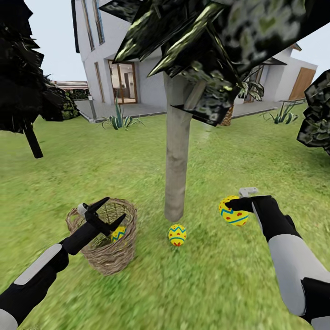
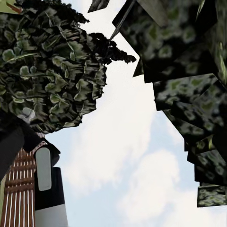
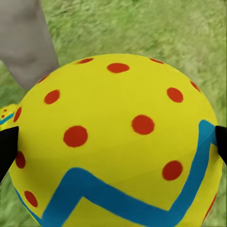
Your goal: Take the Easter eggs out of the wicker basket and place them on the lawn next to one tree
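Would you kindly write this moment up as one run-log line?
right claw: shut on egg | left claw: open over basket | one egg inside | one egg by tree

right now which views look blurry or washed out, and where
Head view: the mottled green lawn is smeared near the bottom, while the pale grey-beige tree trunk stays crisp. Left wrist view: bright sky backlights the dark shard-like foliage. Right wrist view: the yellow red-dotted egg is sharp, the grass behind it soft.
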{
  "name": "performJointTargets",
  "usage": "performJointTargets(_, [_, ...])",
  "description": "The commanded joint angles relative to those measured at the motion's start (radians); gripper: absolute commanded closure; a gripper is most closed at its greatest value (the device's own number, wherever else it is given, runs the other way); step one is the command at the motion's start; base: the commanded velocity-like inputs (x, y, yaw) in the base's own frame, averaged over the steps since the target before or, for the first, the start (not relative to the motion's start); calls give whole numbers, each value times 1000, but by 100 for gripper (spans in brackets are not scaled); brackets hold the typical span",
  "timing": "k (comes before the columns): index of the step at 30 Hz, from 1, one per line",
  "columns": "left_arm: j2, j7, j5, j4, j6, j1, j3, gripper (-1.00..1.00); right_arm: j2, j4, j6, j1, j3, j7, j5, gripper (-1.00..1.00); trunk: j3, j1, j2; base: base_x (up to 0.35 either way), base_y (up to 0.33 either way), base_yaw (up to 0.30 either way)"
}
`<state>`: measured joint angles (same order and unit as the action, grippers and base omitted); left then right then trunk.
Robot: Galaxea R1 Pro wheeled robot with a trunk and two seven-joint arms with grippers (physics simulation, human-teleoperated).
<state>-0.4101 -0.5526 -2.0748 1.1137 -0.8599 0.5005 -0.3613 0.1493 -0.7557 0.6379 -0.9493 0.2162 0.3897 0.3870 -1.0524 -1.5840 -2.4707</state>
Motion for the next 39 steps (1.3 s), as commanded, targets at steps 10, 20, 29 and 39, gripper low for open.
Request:
performJointTargets(10, [77, -4, 107, 1, -2, 1, -2, -100, -20, 1, 2, 0, 2, 9, 11, 100, -1, 0, 0, 223, -219, 291])
performJointTargets(20, [119, -3, 154, 73, -4, 3, -9, -100, -36, 121, -107, 0, -13, 6, 12, 100, -1, 0, 0, 161, -161, 291])
performJointTargets(29, [120, -4, 161, 103, -5, 3, -9, -100, -38, 141, -111, 0, -14, 9, 9, 100, -1, 0, 0, 3, -4, 198])
performJointTargets(39, [123, -3, 163, 105, -4, 3, -12, -100, -37, 156, -113, 0, -14, -13, 11, 100, -29, -18, -30, 0, 0, 1])
